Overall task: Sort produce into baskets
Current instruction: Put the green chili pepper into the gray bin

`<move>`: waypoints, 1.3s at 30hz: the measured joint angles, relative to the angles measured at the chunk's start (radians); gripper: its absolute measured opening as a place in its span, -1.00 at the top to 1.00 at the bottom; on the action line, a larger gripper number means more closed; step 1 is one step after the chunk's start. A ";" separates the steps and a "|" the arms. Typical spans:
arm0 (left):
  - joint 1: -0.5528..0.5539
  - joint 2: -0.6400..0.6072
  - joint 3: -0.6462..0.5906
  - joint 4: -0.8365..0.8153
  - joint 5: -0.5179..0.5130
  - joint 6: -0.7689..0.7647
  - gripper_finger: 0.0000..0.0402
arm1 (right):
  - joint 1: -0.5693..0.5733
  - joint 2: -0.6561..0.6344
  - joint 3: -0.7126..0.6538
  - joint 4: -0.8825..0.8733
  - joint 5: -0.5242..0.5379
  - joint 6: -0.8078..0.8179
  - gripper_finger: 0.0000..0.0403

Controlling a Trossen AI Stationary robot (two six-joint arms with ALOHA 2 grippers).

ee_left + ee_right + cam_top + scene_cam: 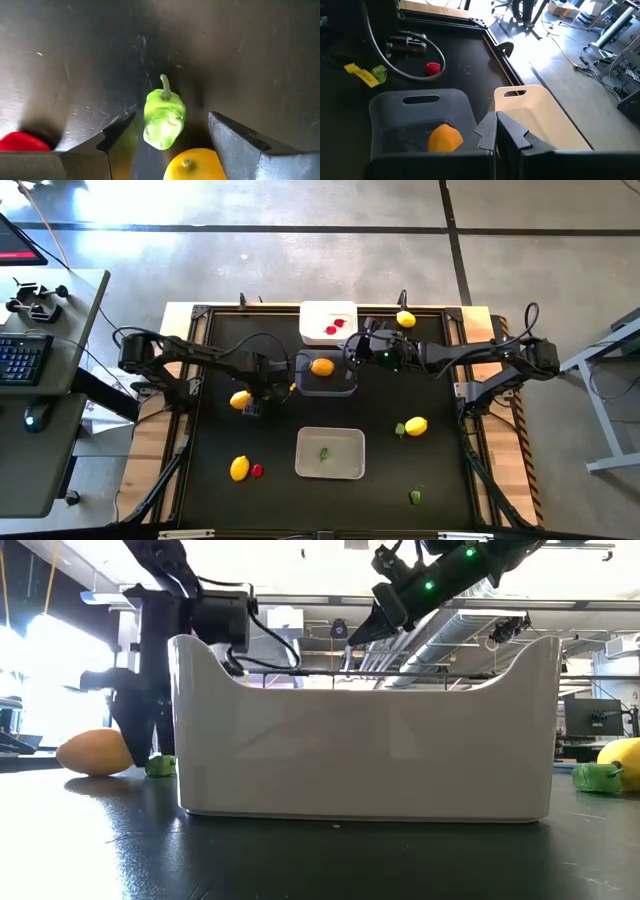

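Down on the black table top [210, 480], the left gripper [170, 137] stands with its 2 fingers spread wide around a small green pepper [164, 119] that lies loose on the mat, long axis running away from the camera and stem pointing outward, a lemon [194, 164] just behind it. Further right, the right gripper [496, 131] is closed and empty above the grey basket [420, 117], which holds 1 lemon, beside the white basket [540, 112]; beyond the table lies bare concrete floor [300, 260].
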 joint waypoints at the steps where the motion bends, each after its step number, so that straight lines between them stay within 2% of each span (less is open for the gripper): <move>1: 0.000 0.010 0.000 0.002 0.000 0.000 -0.13 | 0.000 0.000 0.000 -0.001 0.000 0.000 1.00; 7: 0.000 0.043 0.000 0.024 -0.003 0.009 -0.01 | 0.000 0.000 0.000 -0.004 0.000 0.001 1.00; 18: 0.000 0.043 0.002 0.026 -0.007 0.019 0.46 | 0.000 0.000 0.000 -0.008 0.000 0.001 1.00; 22: -0.001 0.043 0.040 -0.031 -0.008 0.019 0.59 | 0.000 0.000 0.000 -0.035 0.010 0.002 1.00; 27: -0.010 0.019 0.117 -0.062 -0.009 0.018 0.62 | 0.000 0.000 0.000 -0.059 0.033 0.019 1.00; 32: -0.032 -0.009 0.196 -0.061 -0.007 -0.031 0.62 | -0.005 0.000 -0.006 -0.053 -0.047 0.001 1.00; 36: -0.071 -0.009 0.238 -0.059 -0.004 -0.076 0.62 | -0.043 0.001 -0.111 0.099 -0.202 -0.037 1.00; 39: -0.101 -0.009 0.244 -0.028 -0.003 -0.070 0.62 | -0.081 -0.006 -0.175 0.210 -0.238 -0.063 1.00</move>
